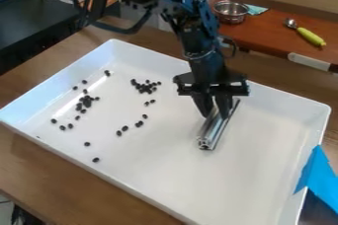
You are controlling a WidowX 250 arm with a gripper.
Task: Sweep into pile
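The gripper (215, 112) hangs over the right half of a white tray (264, 169), shut on a silver metal bar. That bar (212, 131) lies low at the tray floor, its near end pointing toward the front. Small black pieces are scattered left of the bar. One cluster (145, 87) is near the tray's back middle, another cluster (86, 101) is farther left, and several single pieces lie between and in front of them. A lone piece (96, 160) sits near the front left wall.
Blue tape (318, 177) covers part of the tray's right wall. Behind the tray, a metal bowl (231, 12) and a spoon with a green handle (309, 36) rest on a reddish surface. Dark equipment (33, 26) stands at the upper left.
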